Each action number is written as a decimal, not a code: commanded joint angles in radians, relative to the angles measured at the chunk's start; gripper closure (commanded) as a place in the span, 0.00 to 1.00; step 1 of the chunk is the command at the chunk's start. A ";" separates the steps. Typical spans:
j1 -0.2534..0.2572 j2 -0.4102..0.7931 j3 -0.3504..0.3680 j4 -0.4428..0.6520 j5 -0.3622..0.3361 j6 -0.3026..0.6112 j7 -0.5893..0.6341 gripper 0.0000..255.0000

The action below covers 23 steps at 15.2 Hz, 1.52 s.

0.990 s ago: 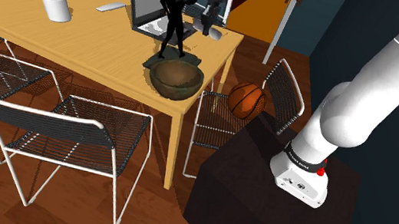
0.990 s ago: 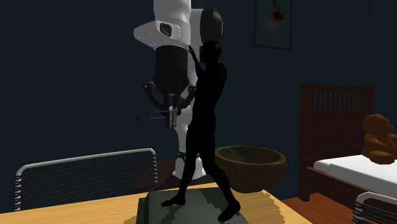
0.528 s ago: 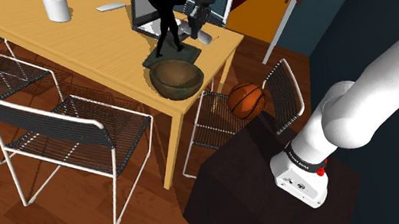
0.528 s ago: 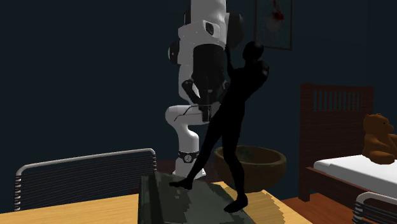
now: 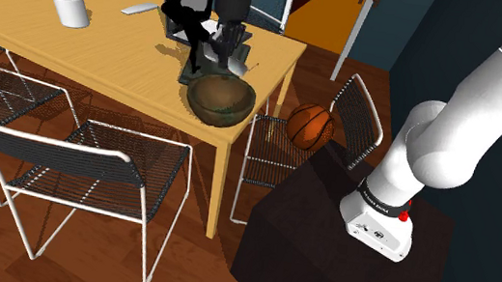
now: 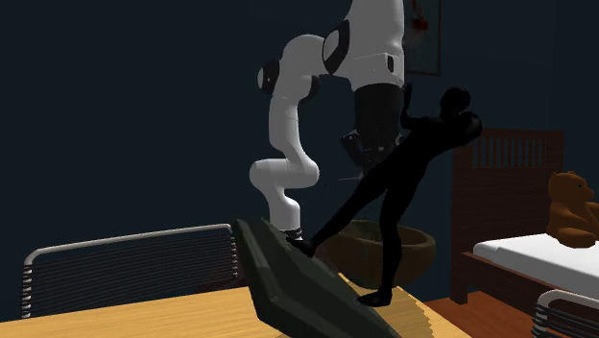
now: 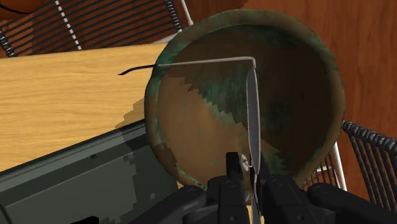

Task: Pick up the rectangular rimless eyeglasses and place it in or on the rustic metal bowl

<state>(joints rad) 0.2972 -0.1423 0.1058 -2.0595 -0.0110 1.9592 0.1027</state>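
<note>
The all-black end effector [image 7: 249,181] is clenched on one lens of the thin rectangular rimless eyeglasses [image 7: 252,111], which jut from it directly over the hollow of the green-brown patinated metal bowl [image 7: 305,76].

The shoulder view looks down from high beside the stand [image 5: 311,234], facing across the table [image 5: 85,48] from some way off. The second exterior view sits low and close at table height on the far side, facing back at the arm [image 6: 283,134]. The wrist view looks steeply down, very near. All 3 views share the bowl [image 5: 222,101] [image 6: 419,250] [image 7: 318,51] at the table's corner.
</note>
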 commanded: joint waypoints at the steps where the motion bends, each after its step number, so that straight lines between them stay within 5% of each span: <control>1: 0.023 0.016 0.032 0.008 0.001 -0.004 0.059 1.00; 13: 0.024 0.060 0.034 -0.109 -0.007 0.155 0.068 1.00; 21: 0.024 0.062 0.034 -0.113 -0.007 0.162 0.068 1.00; 22: 0.024 0.062 0.034 -0.113 -0.007 0.162 0.068 0.00; 23: 0.024 0.062 0.034 -0.113 -0.007 0.162 0.068 0.00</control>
<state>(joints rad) 0.3208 -0.0802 0.1400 -2.1729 -0.0181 2.1214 0.1710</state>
